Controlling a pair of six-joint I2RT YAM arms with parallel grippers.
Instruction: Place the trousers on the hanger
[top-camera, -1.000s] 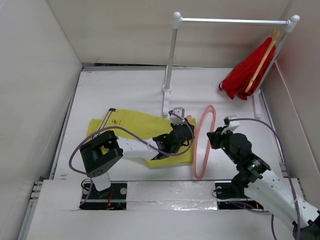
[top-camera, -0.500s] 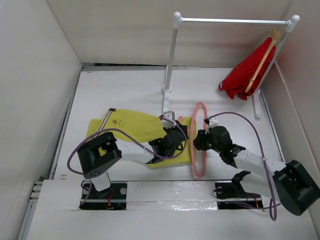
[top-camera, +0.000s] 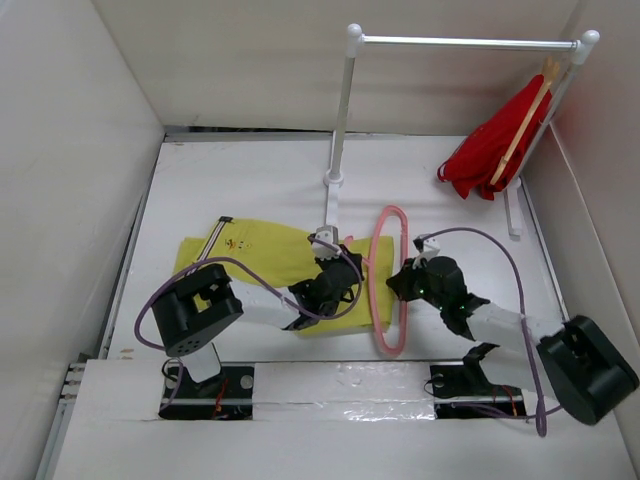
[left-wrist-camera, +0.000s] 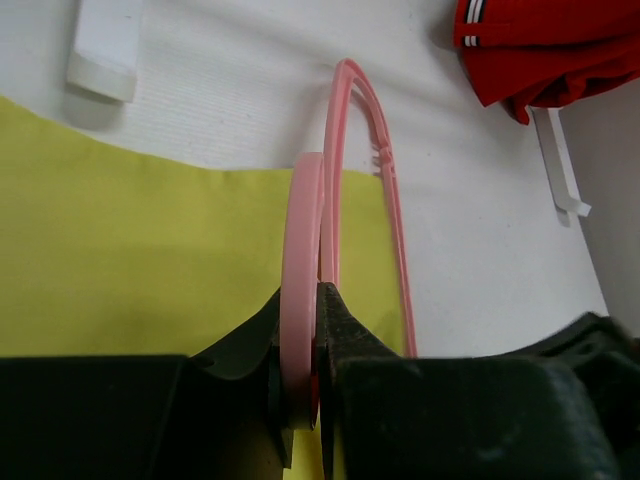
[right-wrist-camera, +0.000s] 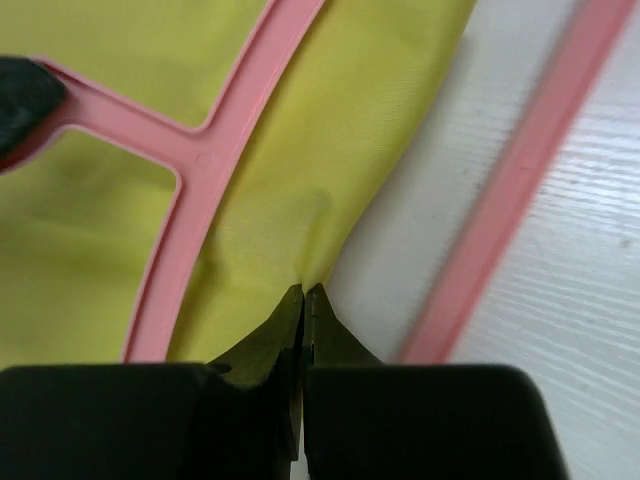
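The mustard-yellow trousers (top-camera: 250, 255) lie flat on the white table, left of centre. The pink hanger (top-camera: 388, 345) stands on edge at their right end. My left gripper (top-camera: 358, 285) is shut on one pink bar of the hanger (left-wrist-camera: 330, 180), above the yellow fabric (left-wrist-camera: 150, 260). My right gripper (top-camera: 394, 285) is shut on the right edge of the trousers (right-wrist-camera: 330, 150), pinching a small fold at its tips (right-wrist-camera: 305, 292). In the right wrist view the hanger (right-wrist-camera: 200, 160) crosses the fabric, and the pinched edge lies between two of its pink bars.
A white clothes rack (top-camera: 460, 42) stands at the back, its post foot (top-camera: 333, 180) just behind the trousers. A red garment (top-camera: 495, 145) on a tan wooden hanger hangs at the rack's right end; it also shows in the left wrist view (left-wrist-camera: 550, 50). White walls enclose the table.
The hanger and both grippers have moved left, so the hanger now stands over the trousers' right edge. The right arm has lowered and come in against that edge.
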